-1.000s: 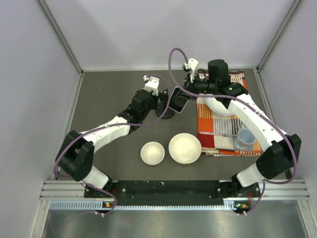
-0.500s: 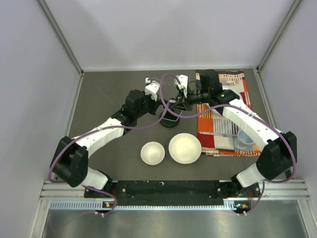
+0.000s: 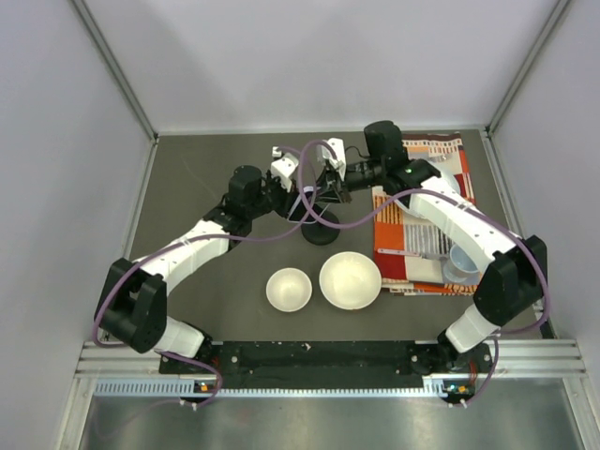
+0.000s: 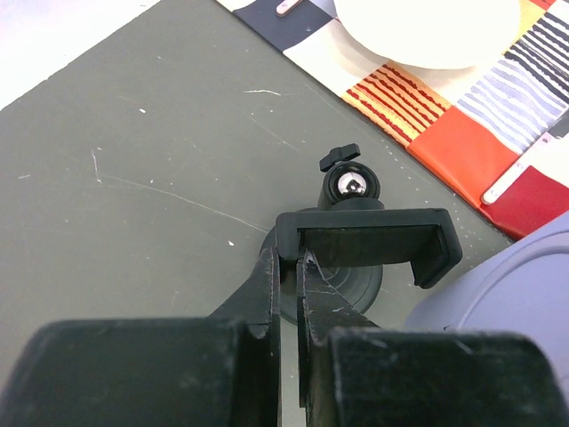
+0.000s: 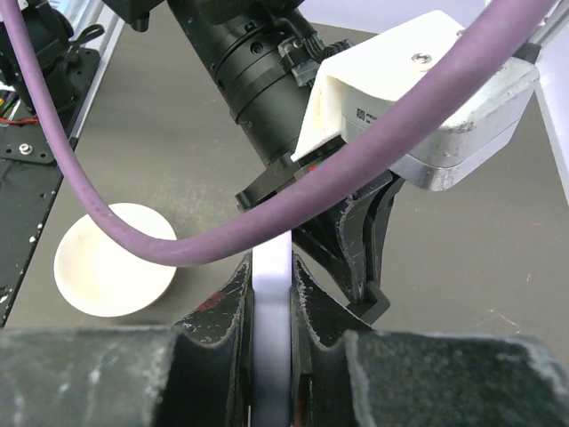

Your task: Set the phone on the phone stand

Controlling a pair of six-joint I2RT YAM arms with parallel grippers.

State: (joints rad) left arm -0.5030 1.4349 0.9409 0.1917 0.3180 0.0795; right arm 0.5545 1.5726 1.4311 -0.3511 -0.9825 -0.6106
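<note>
The phone stand (image 3: 321, 231) is black with a round disc base and stands at the table's middle back. In the left wrist view its clamp cradle (image 4: 373, 242) faces up. My left gripper (image 4: 289, 263) is shut on the cradle's left end. It also shows in the top view (image 3: 305, 193). My right gripper (image 5: 271, 267) is shut on the phone (image 5: 271, 307), seen edge-on as a pale lavender-white strip. In the top view the right gripper (image 3: 331, 178) holds it just above the stand, against the left gripper. A blurred lavender shape (image 4: 520, 298) beside the cradle looks like the phone.
Two white bowls (image 3: 289, 289) (image 3: 350, 279) sit in front of the stand. A striped patterned cloth (image 3: 401, 255) lies to the right with a pale blue cup (image 3: 462, 259) and a white dish (image 4: 427, 27) on it. Purple cables loop over both wrists.
My right gripper has moved left with the phone, from just right of the stand to above it. My left gripper has stayed closed on the cradle.
</note>
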